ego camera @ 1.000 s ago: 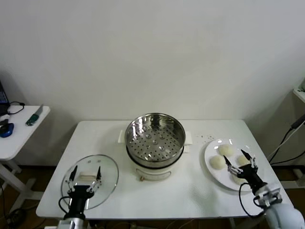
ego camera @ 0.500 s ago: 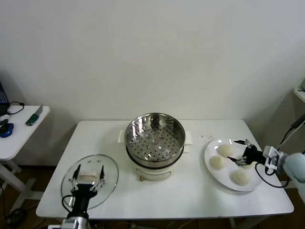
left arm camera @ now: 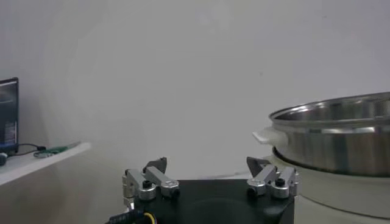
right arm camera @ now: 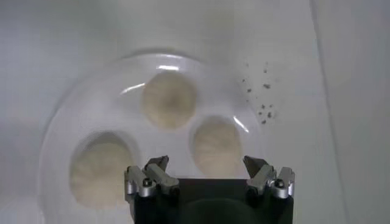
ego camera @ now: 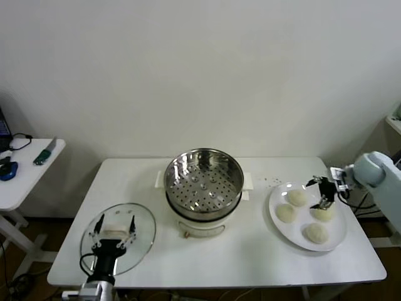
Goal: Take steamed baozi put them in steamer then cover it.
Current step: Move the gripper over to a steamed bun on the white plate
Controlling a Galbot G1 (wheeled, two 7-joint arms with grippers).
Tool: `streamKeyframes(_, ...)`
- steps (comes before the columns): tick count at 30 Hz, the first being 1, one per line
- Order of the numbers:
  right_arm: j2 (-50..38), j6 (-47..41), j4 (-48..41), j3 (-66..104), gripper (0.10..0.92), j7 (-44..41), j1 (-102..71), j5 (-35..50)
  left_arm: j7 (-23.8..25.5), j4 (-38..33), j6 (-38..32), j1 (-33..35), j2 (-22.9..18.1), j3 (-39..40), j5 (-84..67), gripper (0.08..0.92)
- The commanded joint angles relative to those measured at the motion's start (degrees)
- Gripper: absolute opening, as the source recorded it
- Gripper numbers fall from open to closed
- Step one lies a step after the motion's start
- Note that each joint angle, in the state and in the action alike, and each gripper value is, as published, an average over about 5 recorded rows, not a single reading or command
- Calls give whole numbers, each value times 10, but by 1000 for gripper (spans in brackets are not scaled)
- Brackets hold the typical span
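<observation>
Several pale steamed baozi (ego camera: 286, 213) lie on a white plate (ego camera: 273, 204) at the table's right. The shiny steamer (ego camera: 203, 185) stands uncovered at the table's middle, and nothing lies on its perforated floor. My right gripper (ego camera: 319, 192) hangs open just above the plate's far right side, reaching in from the right. In the right wrist view, its open gripper (right arm camera: 207, 163) hovers over one baozi (right arm camera: 216, 145), with two more (right arm camera: 169, 100) on the plate (right arm camera: 91, 103). My left gripper (ego camera: 113, 235) stands open over the glass lid (ego camera: 141, 229), empty in its wrist view (left arm camera: 207, 163).
Dark specks (ego camera: 272, 182) dot the table between the steamer and the plate. A small side table (ego camera: 25, 169) with tools stands at far left. The steamer's rim (left arm camera: 341, 115) rises close beside the left gripper. A white wall stands behind the table.
My right arm swung from the plate's front edge round to its far right side, and the gripper now hangs over the buns. The left gripper barely moved.
</observation>
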Motion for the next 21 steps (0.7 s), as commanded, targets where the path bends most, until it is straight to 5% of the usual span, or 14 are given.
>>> streamKeyframes(1,87,30,-125,-131,823,-37,113,-55,-6,0,17,-3,2,0,-1,823)
streamKeyframes(21,150,50,-182,-72,823,15,58,-132,-7,9,17,-1,13,-9,-22,823)
